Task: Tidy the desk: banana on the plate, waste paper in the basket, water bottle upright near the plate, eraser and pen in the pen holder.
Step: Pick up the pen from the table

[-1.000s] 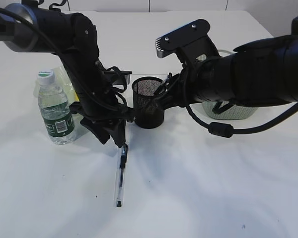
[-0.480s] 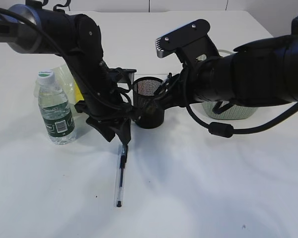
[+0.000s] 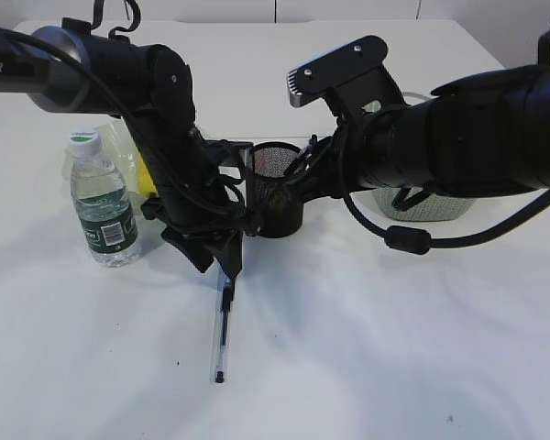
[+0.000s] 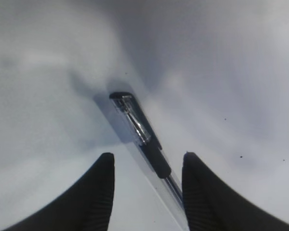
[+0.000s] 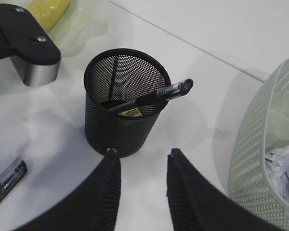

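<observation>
Far left on the white bench [image 3: 394,367] the water bottle [image 3: 102,202] stands upright, white cap on top, with the pale green plate [image 3: 119,147] just behind it and the yellow banana [image 5: 49,10] lying in that plate; next comes the left hand [image 4: 145,185], low over the bench with its fingers [image 4: 94,192] spread and nothing between them but the cap end of a clear pen [image 3: 222,325] lying flat, pointing toward the near edge; in the middle sits the black mesh pen holder [image 5: 123,103], a black pen [image 5: 154,96] leaning over its rim and the pale yellow eraser [image 5: 130,112] at its bottom; the right hand [image 5: 139,156] hovers above and just right of the holder, released, fingers apart and empty; far right, the sage green basket [image 5: 260,159] holds the crumpled waste paper [image 5: 284,166].
</observation>
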